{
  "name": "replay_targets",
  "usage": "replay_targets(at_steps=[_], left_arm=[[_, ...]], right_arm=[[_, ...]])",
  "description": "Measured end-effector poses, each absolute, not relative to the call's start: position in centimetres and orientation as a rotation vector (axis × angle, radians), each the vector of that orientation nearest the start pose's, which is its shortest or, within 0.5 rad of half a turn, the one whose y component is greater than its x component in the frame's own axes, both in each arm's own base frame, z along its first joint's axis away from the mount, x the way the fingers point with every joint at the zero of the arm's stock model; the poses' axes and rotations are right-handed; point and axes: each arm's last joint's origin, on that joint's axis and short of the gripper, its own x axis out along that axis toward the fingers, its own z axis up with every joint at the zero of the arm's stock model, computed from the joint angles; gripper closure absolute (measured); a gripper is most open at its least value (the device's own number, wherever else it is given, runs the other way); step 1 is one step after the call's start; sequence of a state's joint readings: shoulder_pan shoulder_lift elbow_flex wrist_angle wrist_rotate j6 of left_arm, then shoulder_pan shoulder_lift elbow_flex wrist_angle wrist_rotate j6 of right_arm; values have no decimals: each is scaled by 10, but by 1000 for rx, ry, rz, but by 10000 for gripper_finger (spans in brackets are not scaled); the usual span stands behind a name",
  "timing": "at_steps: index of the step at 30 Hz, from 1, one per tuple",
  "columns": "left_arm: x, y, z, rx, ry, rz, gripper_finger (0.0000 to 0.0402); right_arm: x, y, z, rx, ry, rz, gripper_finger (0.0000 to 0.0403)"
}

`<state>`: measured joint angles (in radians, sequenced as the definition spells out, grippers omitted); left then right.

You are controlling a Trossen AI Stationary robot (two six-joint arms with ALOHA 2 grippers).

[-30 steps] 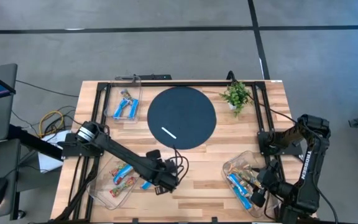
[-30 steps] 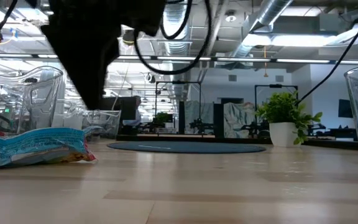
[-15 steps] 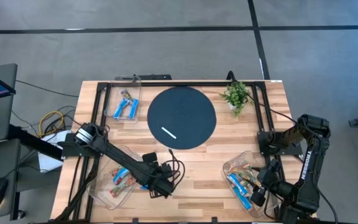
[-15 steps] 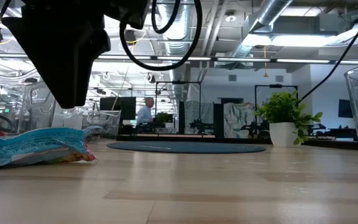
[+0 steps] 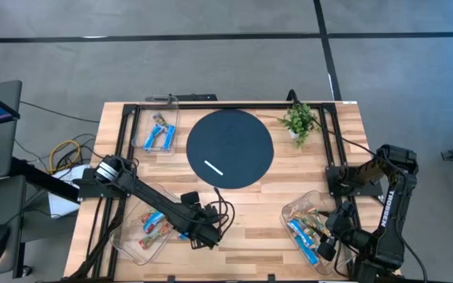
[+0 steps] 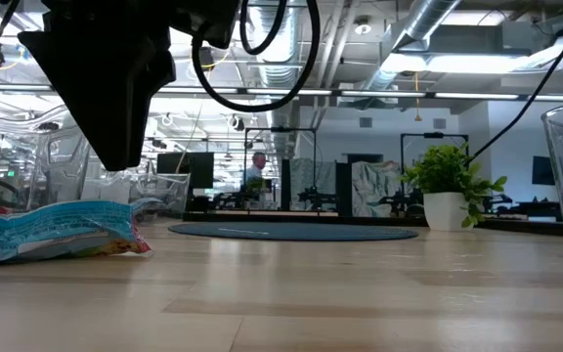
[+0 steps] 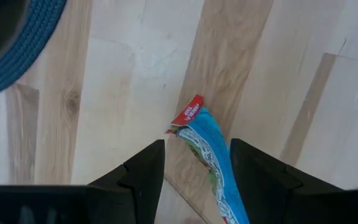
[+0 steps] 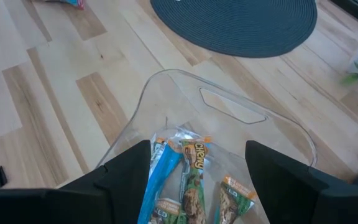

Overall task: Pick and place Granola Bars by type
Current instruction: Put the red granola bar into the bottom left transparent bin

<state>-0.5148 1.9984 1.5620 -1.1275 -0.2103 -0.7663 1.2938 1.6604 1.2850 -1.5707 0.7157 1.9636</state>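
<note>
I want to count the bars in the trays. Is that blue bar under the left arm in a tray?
Out. The blue bar lies flat on bare wood between the left gripper's open fingers.

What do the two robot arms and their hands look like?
Both arms are dark, jointed links. The left arm carries looping black cables near its hand, whose two fingers are black and wedge-shaped. The right arm shows white lettering along one link; its hand has similar black fingers.

high: overhead | low: tabletop level | shared: dark round mat (image 5: 230,148)

Pale matt wood bench (image 7: 104,93); woven blue mat (image 8: 241,22); clear glossy plastic tray (image 8: 229,102); shiny foil-wrapped Granola Bars (image 8: 191,177).
</note>
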Motion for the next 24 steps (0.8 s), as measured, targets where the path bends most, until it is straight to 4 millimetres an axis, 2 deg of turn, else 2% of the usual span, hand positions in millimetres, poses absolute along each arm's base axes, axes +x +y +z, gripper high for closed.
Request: replay_targets(at_steps=[3,8,14,24], left_arm=[[332,-181,198,-69,1425,321,224],[328,-181,183,-104,1444,306,224],[327,-181,183,-83,1435,320,224],[321,-179,167,-114,1484,286,224]], right_arm=[[90,246,249,127,791,-582,149],[90,246,249,127,791,-582,149],[90,246,249,127,791,-582,149],[90,246,249,125,779,-579,149]])
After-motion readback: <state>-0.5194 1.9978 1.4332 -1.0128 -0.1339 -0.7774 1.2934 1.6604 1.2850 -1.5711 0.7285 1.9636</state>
